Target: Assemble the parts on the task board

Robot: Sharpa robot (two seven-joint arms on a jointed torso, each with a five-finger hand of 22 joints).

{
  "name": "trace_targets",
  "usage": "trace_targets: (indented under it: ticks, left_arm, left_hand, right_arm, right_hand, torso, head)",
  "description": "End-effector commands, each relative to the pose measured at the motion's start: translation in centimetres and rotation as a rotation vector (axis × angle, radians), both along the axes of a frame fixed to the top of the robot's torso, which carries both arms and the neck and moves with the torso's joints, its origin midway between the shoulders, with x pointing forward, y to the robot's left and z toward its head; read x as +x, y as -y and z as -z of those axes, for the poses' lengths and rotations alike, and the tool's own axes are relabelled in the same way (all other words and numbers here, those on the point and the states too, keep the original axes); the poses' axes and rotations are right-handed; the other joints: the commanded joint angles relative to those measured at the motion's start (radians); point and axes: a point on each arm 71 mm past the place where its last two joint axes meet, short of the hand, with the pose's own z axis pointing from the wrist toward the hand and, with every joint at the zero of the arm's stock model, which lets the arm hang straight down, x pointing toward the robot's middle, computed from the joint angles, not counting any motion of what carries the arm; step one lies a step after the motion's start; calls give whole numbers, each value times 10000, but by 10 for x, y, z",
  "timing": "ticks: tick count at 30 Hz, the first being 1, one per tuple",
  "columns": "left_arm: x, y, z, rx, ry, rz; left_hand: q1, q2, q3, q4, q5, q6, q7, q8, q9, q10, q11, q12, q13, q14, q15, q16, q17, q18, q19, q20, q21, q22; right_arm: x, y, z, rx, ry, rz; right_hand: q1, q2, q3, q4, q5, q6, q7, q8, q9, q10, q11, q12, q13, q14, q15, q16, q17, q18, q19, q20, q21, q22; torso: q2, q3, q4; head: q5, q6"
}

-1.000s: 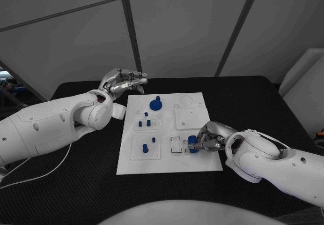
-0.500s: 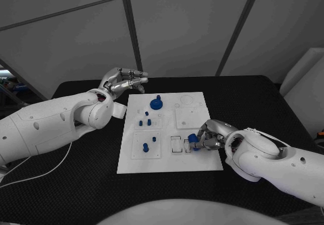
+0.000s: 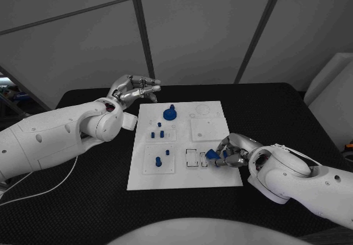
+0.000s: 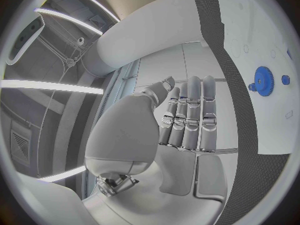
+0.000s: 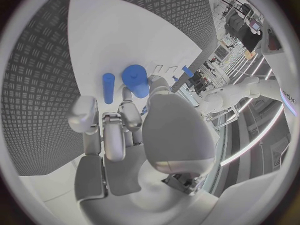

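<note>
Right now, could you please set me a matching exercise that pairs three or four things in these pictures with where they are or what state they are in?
Things:
1. left hand
2. right hand
3. blue gear
4. task board

Places or states:
A. lies white in the middle of the black table
B. holds a blue part at the board's near right
C. raised beyond the board's far left corner, holding nothing
D. sits at the board's far end

Pairs: 1-C, 2-B, 3-D, 4-A
</note>
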Motion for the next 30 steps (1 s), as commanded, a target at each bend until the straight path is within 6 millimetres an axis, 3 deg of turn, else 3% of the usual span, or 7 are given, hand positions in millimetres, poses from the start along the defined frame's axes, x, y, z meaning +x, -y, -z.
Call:
trace_targets:
  ticks: [1, 17, 28, 30]
  left_arm:
    - [0, 1, -1, -50, -8, 110]
    - [0, 2, -1, -56, -12, 125]
    - [0, 3, -1, -76, -16, 175]
    - [0, 3, -1, -74, -16, 171]
  left_hand:
    - [1, 64, -29, -25, -12, -60, -15, 15, -1, -54, 17, 54, -14, -4, 44, -56, -8, -11, 52, 4, -34, -14]
    - [1, 64, -29, -25, -12, -60, -15, 15, -1, -54, 17, 54, -14, -4, 44, -56, -8, -11, 52, 4, -34, -14]
    - [1, 64, -29, -25, -12, -60, -15, 15, -1, -54, 17, 54, -14, -4, 44, -56, -8, -11, 52, 4, -34, -14]
    - [1, 64, -29, -25, -12, -60, -15, 15, -1, -54, 17, 54, -14, -4, 44, -56, -8, -11, 52, 4, -34, -14]
  right_arm:
    - [-2, 1, -2, 918, -343, 631]
    - [-7, -6, -10, 1609, -70, 653]
    - [-6, -30, -7, 1815, -294, 123]
    - [-6, -35, -7, 1885, -307, 31]
  right_hand:
    - [-191, 10, 15, 36, 63, 208, -140, 79, 105, 57, 9, 12, 22, 910, -76, 52, 2062, -198, -1, -52, 39, 23]
    - [-222, 52, 52, 44, 119, 297, -180, 124, 132, 114, -22, 62, 84, 924, -98, 81, 2124, -212, 45, -67, 85, 109]
    - [-252, 61, 60, 49, 76, 314, -188, 130, 140, 109, -30, 42, 68, 927, -110, 86, 2134, -215, 54, -78, 95, 127]
    - [-261, 64, 60, 51, 63, 316, -189, 131, 142, 112, -31, 43, 70, 927, -111, 86, 2134, -215, 55, -79, 96, 129]
  torso:
    - [10, 5, 5]
    - [25, 6, 12]
    - [30, -7, 29]
    - [30, 6, 13]
  head:
    - [9, 7]
    - [28, -13]
    - [21, -38]
    - [43, -42]
